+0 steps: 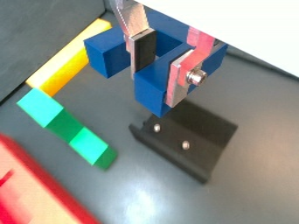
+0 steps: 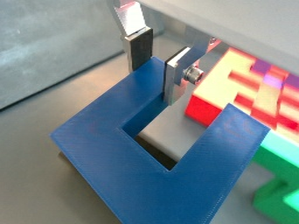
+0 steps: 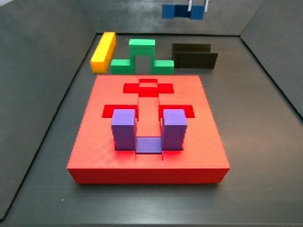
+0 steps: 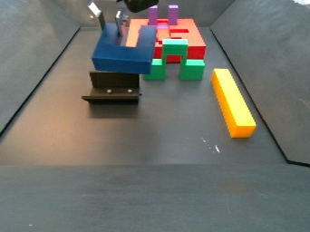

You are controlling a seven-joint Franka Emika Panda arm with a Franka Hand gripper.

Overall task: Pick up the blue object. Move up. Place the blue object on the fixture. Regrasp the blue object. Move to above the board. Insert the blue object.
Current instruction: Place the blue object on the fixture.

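Observation:
My gripper (image 1: 159, 80) is shut on one prong of the dark blue U-shaped object (image 1: 105, 54), with one pad inside the U's slot and the other finger on the prong's outer face. The blue object (image 4: 119, 56) hangs in the air just above and behind the black fixture (image 4: 111, 89), apart from it. In a wrist view the fixture (image 1: 193, 136) lies right under the block. In a side view the gripper (image 3: 183, 9) and the blue object (image 3: 178, 11) are high at the back, above the fixture (image 3: 196, 56). The red board (image 3: 148, 124) lies in the middle of the floor.
A purple U-shaped block (image 3: 148, 131) sits in the board's front cut-out. A green block (image 3: 144, 53) and a yellow bar (image 3: 104, 50) lie behind the board, beside the fixture. Grey walls enclose the floor.

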